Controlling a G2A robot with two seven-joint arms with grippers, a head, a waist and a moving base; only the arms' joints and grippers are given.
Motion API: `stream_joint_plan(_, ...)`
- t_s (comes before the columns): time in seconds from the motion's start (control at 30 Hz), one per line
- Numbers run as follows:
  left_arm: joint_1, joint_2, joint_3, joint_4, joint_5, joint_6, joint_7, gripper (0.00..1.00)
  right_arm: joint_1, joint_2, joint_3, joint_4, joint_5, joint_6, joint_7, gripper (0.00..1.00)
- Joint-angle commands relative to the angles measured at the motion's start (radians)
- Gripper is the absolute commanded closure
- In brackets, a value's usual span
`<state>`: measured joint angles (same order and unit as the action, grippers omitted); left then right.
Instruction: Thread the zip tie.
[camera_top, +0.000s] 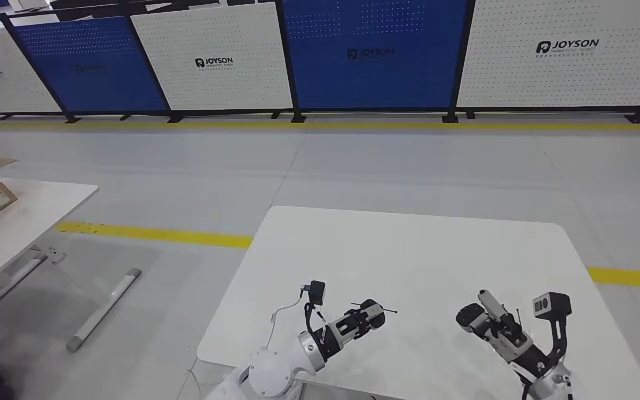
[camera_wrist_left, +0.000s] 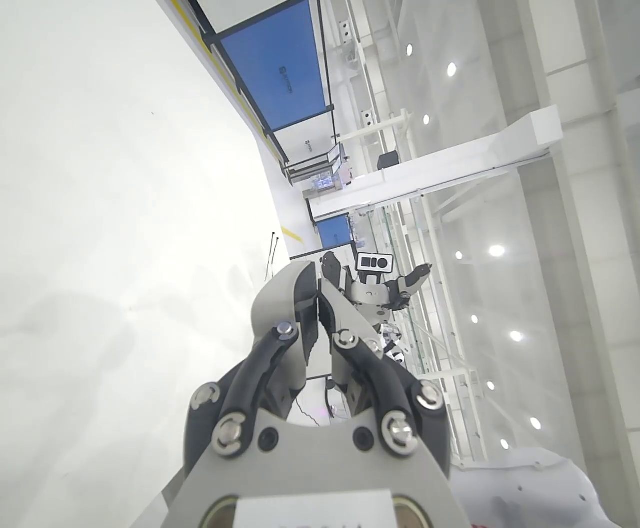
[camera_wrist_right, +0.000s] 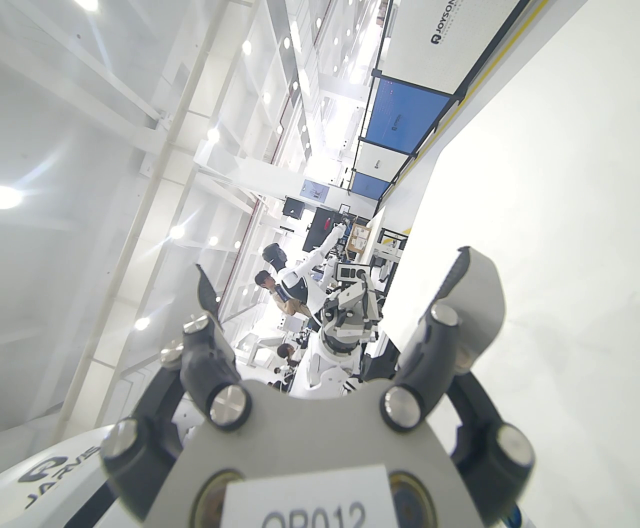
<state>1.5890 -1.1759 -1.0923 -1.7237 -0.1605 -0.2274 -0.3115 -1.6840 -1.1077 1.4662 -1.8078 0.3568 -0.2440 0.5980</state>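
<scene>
Closest to us, our left fingers (camera_wrist_left: 280, 305) are pressed together with no gap that we can see. Just past their tips a thin black zip tie (camera_wrist_left: 272, 252) shows against the white counter (camera_wrist_left: 100, 200). We cannot tell whether the fingers pinch it or it lies free. Our right fingers (camera_wrist_right: 475, 285) are spread wide with nothing between them. From above, we see both arms over the counter's near edge, well apart, their tips turned roughly toward each other.

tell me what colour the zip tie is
Black zip tie, best in the left wrist view.
</scene>
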Motion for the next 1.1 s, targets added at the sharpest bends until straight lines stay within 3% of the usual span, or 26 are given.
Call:
stream_joint_plan(0.0, 0.0, 0.0, 0.0, 0.0, 0.0, 0.0, 0.0, 1.0, 0.01, 0.005, 0.011, -0.016, -0.057, 0.026, 0.022, 0.0)
stream_joint_plan(0.13, 0.0, 0.0, 0.0, 0.0, 0.0, 0.0, 0.0, 1.0, 0.027, 0.019, 0.071, -0.066, -0.221, 0.128, 0.035, 0.0)
stream_joint_plan(0.17, 0.0, 0.0, 0.0, 0.0, 0.0, 0.0, 0.0, 1.0, 0.028, 0.023, 0.09, -0.091, -0.309, 0.2, 0.003, 0.0)
stream_joint_plan(0.27, 0.0, 0.0, 0.0, 0.0, 0.0, 0.0, 0.0, 1.0, 0.028, 0.029, 0.109, -0.162, -0.433, 0.299, -0.018, 0.0)
stream_joint_plan(0.33, 0.0, 0.0, 0.0, 0.0, 0.0, 0.0, 0.0, 1.0, 0.04, 0.033, 0.117, -0.174, -0.503, 0.384, -0.021, 0.0)
stream_joint_plan(0.37, 0.0, 0.0, 0.0, 0.0, 0.0, 0.0, 0.0, 1.0, 0.056, 0.032, 0.117, -0.165, -0.54, 0.477, -0.047, 0.0)
stream_joint_plan(0.4, 0.0, 0.0, 0.0, 0.0, 0.0, 0.0, 0.0, 1.0, 0.071, 0.03, 0.114, -0.172, -0.545, 0.507, -0.081, 0.0)
stream_joint_plan(0.87, 0.0, 0.0, 0.0, 0.0, 0.0, 0.0, 0.0, 1.0, 0.072, 0.03, 0.112, -0.175, -0.547, 0.496, -0.076, 0.0)
stream_joint_plan(1.07, 0.0, 0.0, 0.0, 0.0, 0.0, 0.0, 0.0, 1.0, 0.142, 0.056, 0.111, -0.214, -0.804, 0.455, 0.126, 0.0)
